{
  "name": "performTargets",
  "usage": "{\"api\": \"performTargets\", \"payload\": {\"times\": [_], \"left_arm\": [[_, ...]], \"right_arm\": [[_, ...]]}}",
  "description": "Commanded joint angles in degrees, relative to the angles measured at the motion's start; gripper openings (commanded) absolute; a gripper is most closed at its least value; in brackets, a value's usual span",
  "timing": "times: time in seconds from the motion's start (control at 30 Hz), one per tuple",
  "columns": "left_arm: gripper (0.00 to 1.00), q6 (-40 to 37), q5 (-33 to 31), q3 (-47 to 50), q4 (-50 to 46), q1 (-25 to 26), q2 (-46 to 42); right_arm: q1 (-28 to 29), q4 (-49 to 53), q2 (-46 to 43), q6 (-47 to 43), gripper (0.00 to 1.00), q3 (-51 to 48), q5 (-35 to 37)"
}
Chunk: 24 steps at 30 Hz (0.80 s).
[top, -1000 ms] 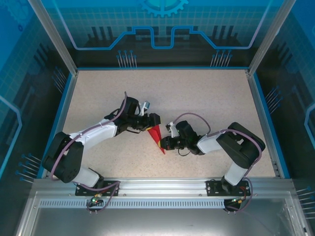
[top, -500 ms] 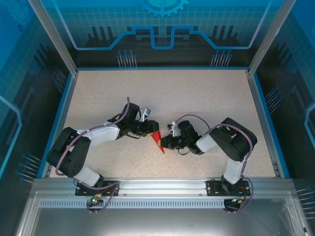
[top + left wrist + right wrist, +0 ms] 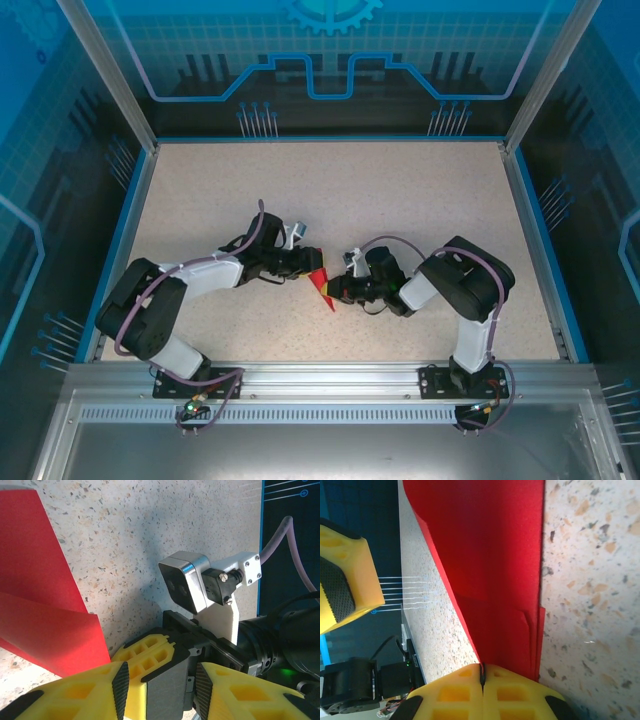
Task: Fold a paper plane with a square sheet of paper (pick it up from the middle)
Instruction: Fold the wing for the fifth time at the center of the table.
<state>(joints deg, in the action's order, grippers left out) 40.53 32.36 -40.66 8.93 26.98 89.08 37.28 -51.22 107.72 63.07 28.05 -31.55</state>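
Observation:
The square sheet of paper (image 3: pixel 322 287) is bright red and folded into a narrow wedge, standing up off the table between the two arms. My right gripper (image 3: pixel 481 667) is shut on its near edge, and the red layers (image 3: pixel 490 555) fan out above the closed fingers. My left gripper (image 3: pixel 308 265) is open just left of the paper, its pads apart with no paper between them. In the left wrist view the paper (image 3: pixel 40 605) sits to the left of the left gripper (image 3: pixel 161 682), and the right gripper's shut yellow fingers (image 3: pixel 150 650) lie straight ahead.
The speckled table (image 3: pixel 420 200) is bounded by a blue rim and aluminium posts. The right wrist's camera block (image 3: pixel 187 585) and cable sit close in front of the left fingers. One left finger (image 3: pixel 342 580) hangs at the left of the right wrist view.
The left gripper has come down and in toward the paper's left side. The right arm's elbow has drawn in to the left, still holding the paper, which now shows smaller from above.

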Motion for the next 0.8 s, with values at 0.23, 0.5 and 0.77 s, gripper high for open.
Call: {"api": "performTargets", "payload": {"times": [0.23,0.5,0.77], "left_arm": [[0.43,-0.8,0.1,0.6,2.8,0.8,4.6],[0.43,-1.1,-1.8,-0.2,4.0,0.8,7.7],[0.41,-2.2,-2.9,-2.2,4.1,0.8,12.9]], "right_arm": [[-0.7,2.5,2.2,0.5,0.02,0.2,1.0],[-0.8,3.1,2.2,0.5,0.02,0.2,1.0],[-0.8,4.2,1.9,0.7,0.04,0.2,1.6]]}}
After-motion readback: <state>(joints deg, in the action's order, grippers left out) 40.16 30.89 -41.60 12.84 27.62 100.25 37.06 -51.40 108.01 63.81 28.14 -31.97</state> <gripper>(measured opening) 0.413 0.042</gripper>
